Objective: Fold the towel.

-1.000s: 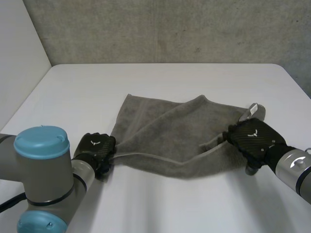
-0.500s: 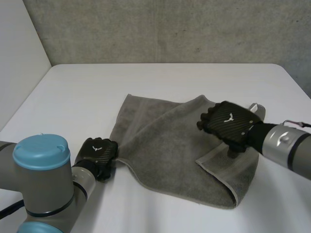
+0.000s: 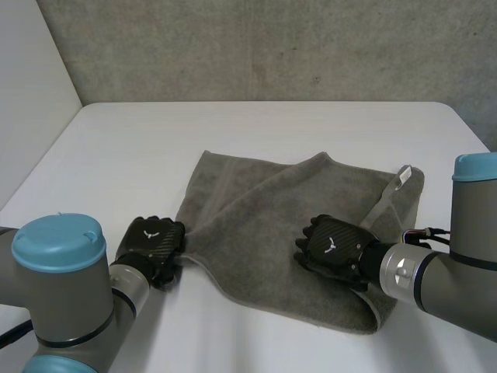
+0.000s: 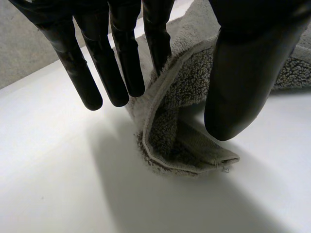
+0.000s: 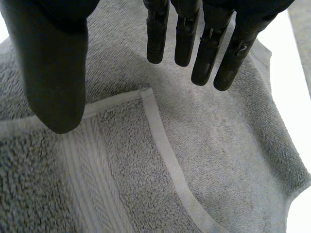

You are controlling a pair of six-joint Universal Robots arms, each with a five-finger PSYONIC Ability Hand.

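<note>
A grey towel (image 3: 256, 217) lies rumpled on the white table (image 3: 256, 128), with its right part folded over onto itself. My left hand (image 3: 151, 247) rests at the towel's near left corner. In the left wrist view that doubled-over corner (image 4: 187, 150) lies on the table between the straight fingers (image 4: 119, 63) and the thumb, which stands apart from it. My right hand (image 3: 334, 247) hovers over the folded right part. Its fingers (image 5: 204, 43) are straight and spread above the cloth, just past a hemmed corner of the flap (image 5: 146, 94), and hold nothing.
A grey concrete wall (image 3: 272, 47) runs behind the table and a white panel (image 3: 31, 85) stands at the left. Bare table surrounds the towel on every side. A small tab (image 3: 404, 175) sticks out at the towel's far right corner.
My right hand carried the towel's near right corner over leftward, let it go, and moved nearer over the folded part. My left hand's fingers loosened on the near left corner.
</note>
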